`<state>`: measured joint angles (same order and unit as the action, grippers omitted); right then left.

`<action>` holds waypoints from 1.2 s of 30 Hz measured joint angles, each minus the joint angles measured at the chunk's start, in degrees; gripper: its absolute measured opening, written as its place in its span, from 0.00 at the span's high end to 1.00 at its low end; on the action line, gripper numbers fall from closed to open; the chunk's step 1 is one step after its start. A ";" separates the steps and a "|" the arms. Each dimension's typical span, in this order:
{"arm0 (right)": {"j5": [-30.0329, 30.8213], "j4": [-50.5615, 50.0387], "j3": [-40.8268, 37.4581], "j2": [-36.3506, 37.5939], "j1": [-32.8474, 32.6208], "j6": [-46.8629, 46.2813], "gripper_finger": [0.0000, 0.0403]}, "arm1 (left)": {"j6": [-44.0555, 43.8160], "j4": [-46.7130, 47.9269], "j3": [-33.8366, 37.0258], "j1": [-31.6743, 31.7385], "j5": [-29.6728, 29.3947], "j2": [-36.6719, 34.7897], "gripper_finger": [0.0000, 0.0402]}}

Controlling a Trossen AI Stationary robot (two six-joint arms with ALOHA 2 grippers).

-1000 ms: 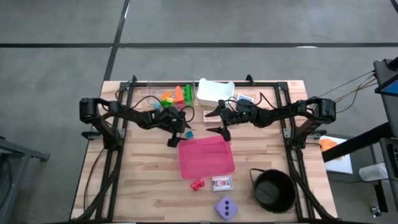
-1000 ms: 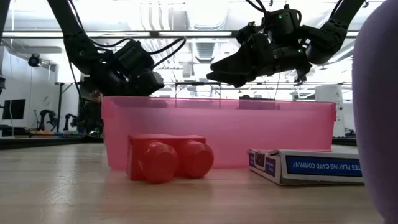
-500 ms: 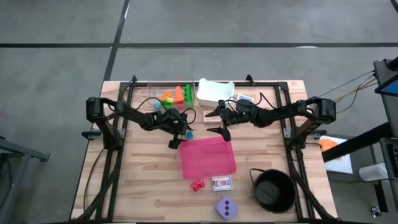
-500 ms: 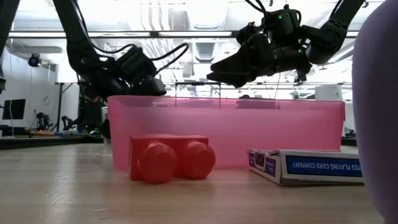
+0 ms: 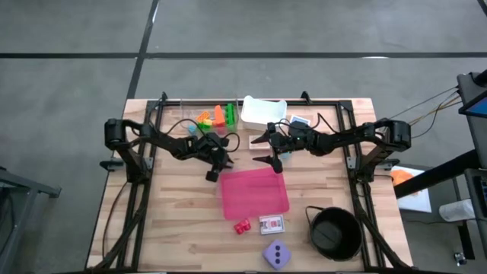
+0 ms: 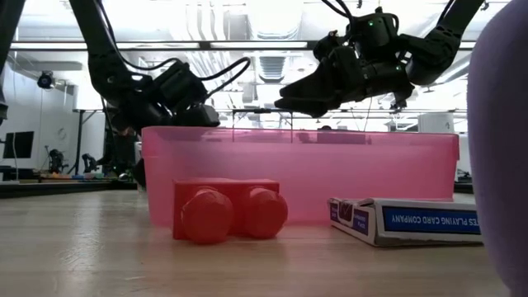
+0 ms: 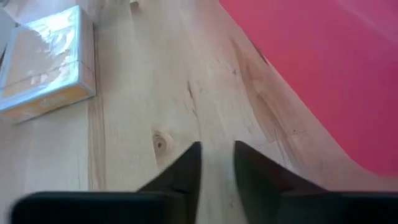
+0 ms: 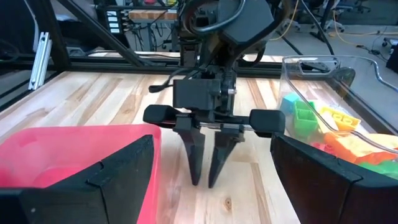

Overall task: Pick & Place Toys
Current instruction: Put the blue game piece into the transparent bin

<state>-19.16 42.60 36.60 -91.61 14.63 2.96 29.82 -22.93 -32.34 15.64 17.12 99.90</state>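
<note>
Green and orange toy bricks (image 5: 217, 116) lie heaped in a clear box at the far edge, also seen in the right wrist view as bricks (image 8: 311, 124). A red brick (image 5: 242, 225) and a lilac die (image 5: 276, 253) lie near the front. My left gripper (image 5: 218, 164) points down at bare wood just left of the pink bin (image 5: 253, 192). Its fingers (image 8: 196, 162) stand almost together with nothing seen between them (image 7: 216, 155). My right gripper (image 5: 259, 148) hovers open above the bin's far edge, facing the left one.
A white tray (image 5: 263, 111) stands at the far middle and a black bowl (image 5: 335, 232) at the near right. A card box (image 5: 272, 223) lies by the red brick (image 6: 227, 210). Another small box (image 7: 43, 62) lies beyond the left gripper.
My left gripper has come down a little and nearly closed. The bin and the red brick in front of it have slid slightly to the right. The small blue brick that lay beside my left gripper now shows by my right gripper.
</note>
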 joint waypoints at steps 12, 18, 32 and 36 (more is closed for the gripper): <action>2.25 -1.32 -0.03 0.00 0.10 0.05 0.20 | 0.23 0.67 0.00 0.09 0.02 -0.42 0.94; 5.94 -3.05 0.05 0.00 0.14 -0.02 0.20 | -0.08 0.67 0.00 0.09 0.02 -0.42 0.94; 28.35 -39.94 12.04 0.89 1.84 -1.92 0.20 | -2.32 0.78 0.00 0.59 -2.11 -4.73 0.94; 28.37 -48.93 14.61 2.12 2.23 -2.40 0.20 | -5.76 0.90 0.36 1.31 -2.10 -9.81 0.94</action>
<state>9.21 -6.33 51.21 -89.49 16.86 0.56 24.06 -22.03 -31.97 16.95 15.03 90.09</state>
